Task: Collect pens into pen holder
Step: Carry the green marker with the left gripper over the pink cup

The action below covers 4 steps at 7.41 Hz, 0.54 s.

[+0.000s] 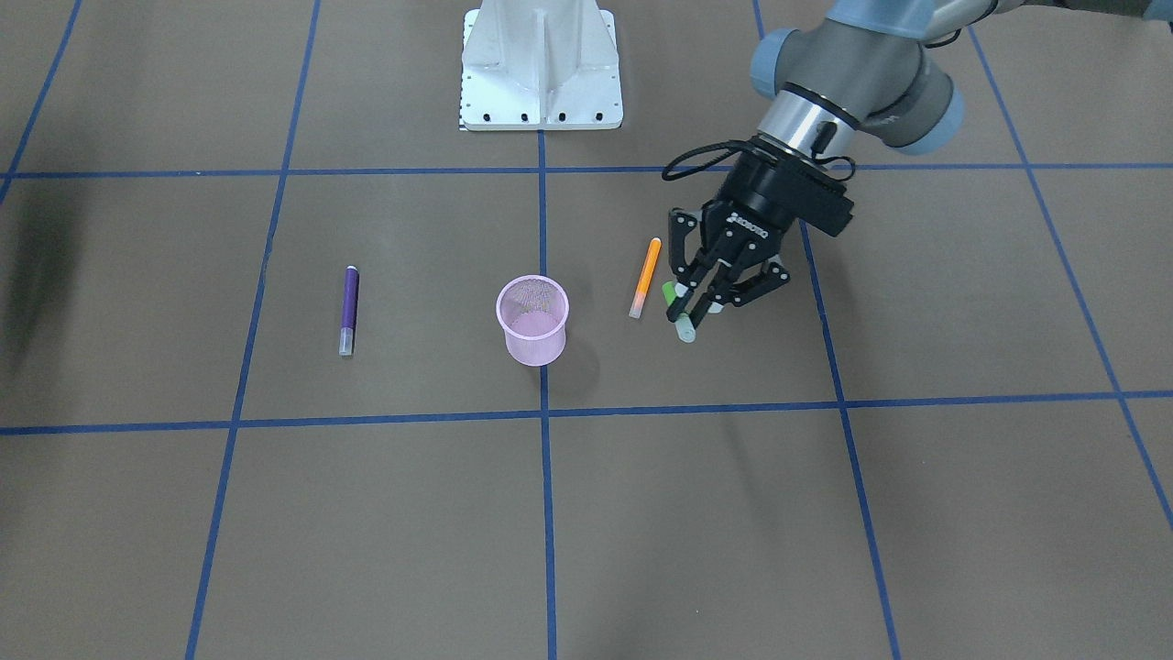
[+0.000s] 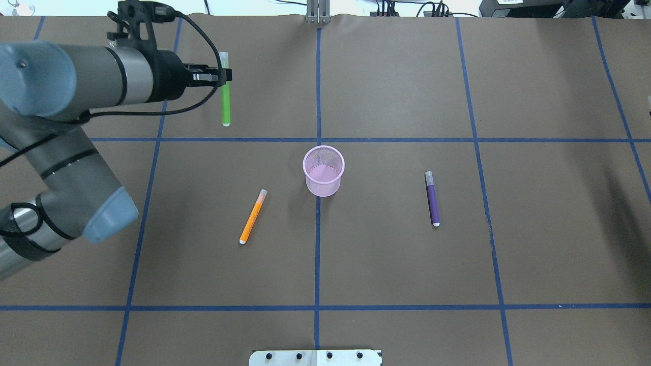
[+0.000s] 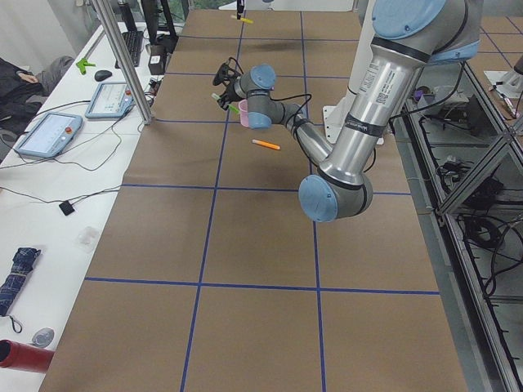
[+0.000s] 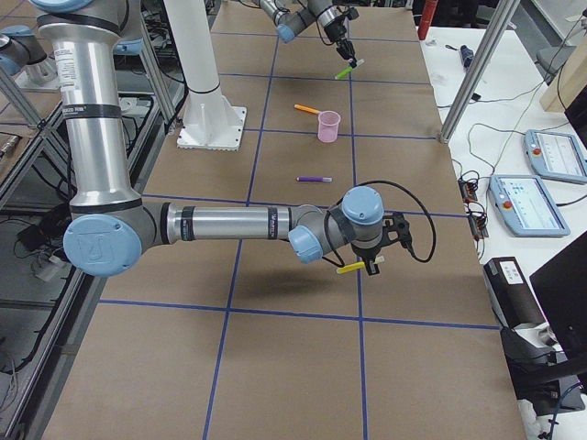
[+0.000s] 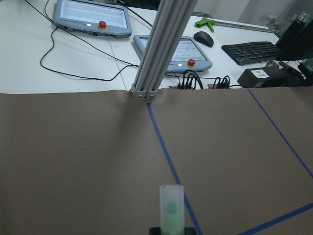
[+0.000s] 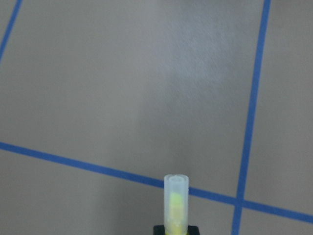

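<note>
From the front camera my left gripper [image 1: 698,307] looks parked right beside the orange pen [image 2: 253,216]. The overhead corrects that: the green pen [image 2: 225,104] it pinches hangs over the far-left square, across a blue line from the pen holder [image 2: 323,187] and well apart from the orange one. The fingers are pressed onto the pen near its clear cap, and the front view hides its middle behind the black linkage.

The two side cameras and its own wrist camera give me the right arm. The right gripper [image 4: 371,265] holds the yellow pen [image 6: 175,200] off the paper, well away from the holder on the purple pen's [image 2: 433,199] side. Just a sliver of black shows at the foot of the wrist view, so I read it as clamped on the pen rather than see it plainly.

The holder stands upright on the centre line, with the orange pen lying to the robot's left and the purple pen to its right, both flat and apart from it.

The table [image 2: 407,76] is covered in brown paper with a blue tape grid, and the white base plate [image 1: 541,69] sits at its robot edge. Beyond the far edge, the left wrist camera shows an aluminium post [image 5: 161,49], two teach pendants [image 5: 93,17], a keyboard [image 5: 252,51] and a mouse [image 5: 203,38] on a white bench.

From the left end, my left arm's forearm partly covers the holder.
</note>
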Motion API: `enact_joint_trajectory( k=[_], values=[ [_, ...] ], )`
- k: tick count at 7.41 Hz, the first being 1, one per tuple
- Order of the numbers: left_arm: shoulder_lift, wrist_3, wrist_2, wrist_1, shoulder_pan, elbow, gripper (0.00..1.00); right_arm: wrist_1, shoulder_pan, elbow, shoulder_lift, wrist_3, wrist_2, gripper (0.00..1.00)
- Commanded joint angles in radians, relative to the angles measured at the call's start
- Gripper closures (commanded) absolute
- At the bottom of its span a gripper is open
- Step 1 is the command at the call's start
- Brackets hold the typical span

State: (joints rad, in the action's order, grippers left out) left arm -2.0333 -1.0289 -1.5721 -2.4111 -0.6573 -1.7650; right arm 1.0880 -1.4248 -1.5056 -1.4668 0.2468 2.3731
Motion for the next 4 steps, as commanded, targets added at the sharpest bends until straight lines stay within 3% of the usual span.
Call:
enact_joint_trajectory(
  k=[1,4],
  values=[
    [-0.037,-0.034,0.092,-0.1,0.096,0.039,1.0,-0.032,-0.003,-0.01,0.04,0.003,0.081,1.0],
    [-0.201,-0.063,0.167,-0.238,0.157,0.246,1.0,-0.04,-0.003,-0.039,0.075,0.008,0.075,1.0]
  ],
)
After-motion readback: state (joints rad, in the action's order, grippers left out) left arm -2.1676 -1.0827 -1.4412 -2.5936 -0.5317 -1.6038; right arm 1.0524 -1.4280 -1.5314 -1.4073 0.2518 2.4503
